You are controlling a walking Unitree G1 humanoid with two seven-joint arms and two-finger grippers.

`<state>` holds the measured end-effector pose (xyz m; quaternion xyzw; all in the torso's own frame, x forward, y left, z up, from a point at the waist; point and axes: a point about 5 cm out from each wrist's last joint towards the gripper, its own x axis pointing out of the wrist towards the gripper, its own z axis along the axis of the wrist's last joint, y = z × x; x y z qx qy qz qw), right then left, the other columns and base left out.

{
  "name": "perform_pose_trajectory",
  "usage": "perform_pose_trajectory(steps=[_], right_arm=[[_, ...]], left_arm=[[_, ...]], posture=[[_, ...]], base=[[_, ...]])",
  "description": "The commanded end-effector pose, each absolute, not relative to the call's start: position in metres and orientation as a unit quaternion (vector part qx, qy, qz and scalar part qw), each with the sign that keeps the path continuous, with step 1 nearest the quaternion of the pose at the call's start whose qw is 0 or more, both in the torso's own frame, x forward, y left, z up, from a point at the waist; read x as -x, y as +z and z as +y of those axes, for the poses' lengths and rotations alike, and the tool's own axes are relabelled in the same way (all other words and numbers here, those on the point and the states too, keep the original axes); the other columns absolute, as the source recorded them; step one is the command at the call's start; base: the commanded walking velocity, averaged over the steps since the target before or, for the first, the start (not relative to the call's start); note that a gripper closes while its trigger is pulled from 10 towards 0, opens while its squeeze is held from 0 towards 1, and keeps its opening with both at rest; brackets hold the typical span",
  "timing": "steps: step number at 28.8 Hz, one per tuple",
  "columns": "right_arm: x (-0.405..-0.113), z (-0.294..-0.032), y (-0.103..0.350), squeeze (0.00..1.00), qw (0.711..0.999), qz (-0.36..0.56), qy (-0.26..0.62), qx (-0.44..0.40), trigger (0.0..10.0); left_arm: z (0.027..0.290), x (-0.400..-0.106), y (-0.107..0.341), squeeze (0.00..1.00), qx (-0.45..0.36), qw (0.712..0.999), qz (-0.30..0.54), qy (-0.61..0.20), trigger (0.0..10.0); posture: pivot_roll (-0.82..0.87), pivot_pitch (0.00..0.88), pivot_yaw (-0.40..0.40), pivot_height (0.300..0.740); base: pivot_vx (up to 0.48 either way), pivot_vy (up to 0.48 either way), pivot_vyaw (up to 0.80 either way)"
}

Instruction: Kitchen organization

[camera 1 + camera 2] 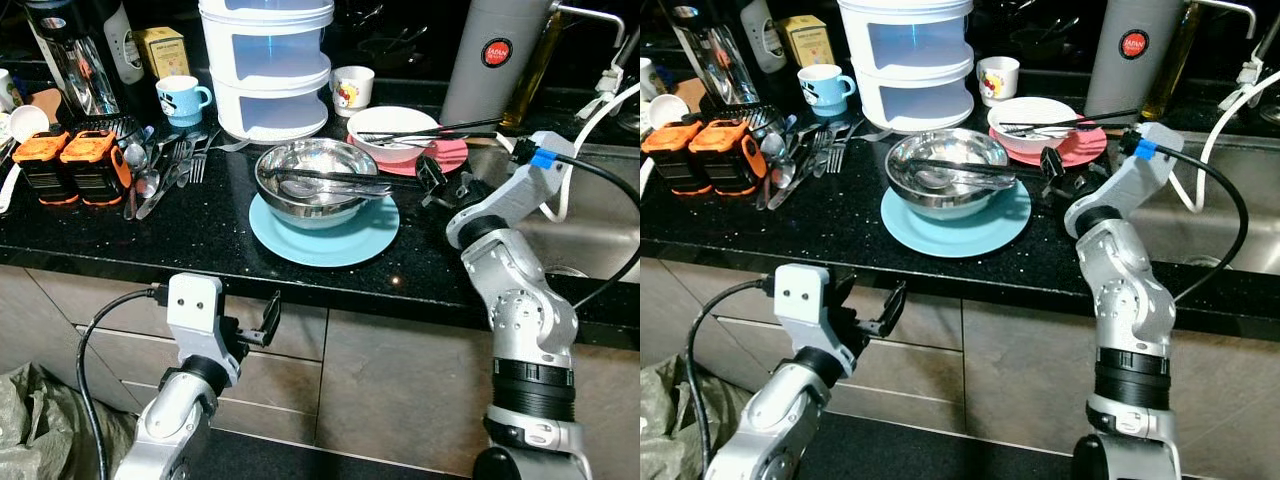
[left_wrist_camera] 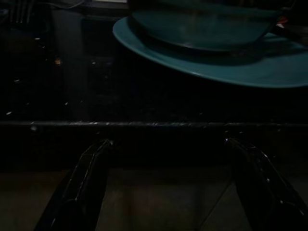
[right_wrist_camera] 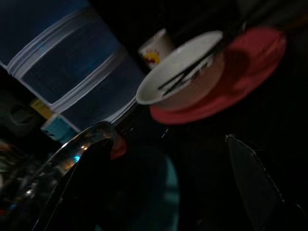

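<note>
Nearest to me, my left claw [image 1: 255, 325] hangs below the counter edge [image 1: 200, 262] in front of the cabinet fronts, its two fingers spread apart and holding nothing; in its wrist view the fingers frame the counter lip with the blue plate [image 2: 202, 67] just beyond. On the counter, at about 1 o'clock from that claw, the blue plate [image 1: 300, 240] carries the steel bowl [image 1: 300, 165], and long utensils [image 1: 330, 180] lie inside the bowl with their handles running out over its rim toward 3 o'clock. My right claw [image 1: 440, 185] sits at the bowl's 3 o'clock, just beside those handles, fingers apart and empty. I judge the bowl light, stiff and slick, likely to slide on the plate if pushed, so a pinch across its rim, clear of the handles, looks safest. The loose utensils may rattle or tip out. Beyond, at 1 o'clock, a white bowl [image 1: 393, 125] holding chopsticks rests on a pink plate [image 1: 450, 155]; these I judge breakable. Farthest back stand the stacked white container [image 1: 268, 65] and a blue mug [image 1: 182, 100].
</note>
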<state>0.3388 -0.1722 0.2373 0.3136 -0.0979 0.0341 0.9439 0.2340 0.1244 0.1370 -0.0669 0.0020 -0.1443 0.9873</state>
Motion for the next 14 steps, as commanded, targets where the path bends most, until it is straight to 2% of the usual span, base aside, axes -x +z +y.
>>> perform_pose_trajectory(steps=[1,14], right_arm=[[-0.3398,-0.1703,0.2406,0.00,0.937,-0.093,0.035,-0.334,10.0],[-0.3412,-0.1704,0.2456,0.00,0.931,-0.087,0.034,-0.353,10.0]], left_arm=[[0.1252,-0.2341,0.1325,0.00,0.063,0.987,0.015,-0.148,10.0],[0.1223,-0.2320,0.1307,0.00,0.067,0.986,0.017,-0.150,10.0]], posture=[[0.07,0.000,0.040,0.740],[0.06,0.000,0.031,0.740]], base=[[0.000,0.000,0.00],[0.000,0.000,0.00]])
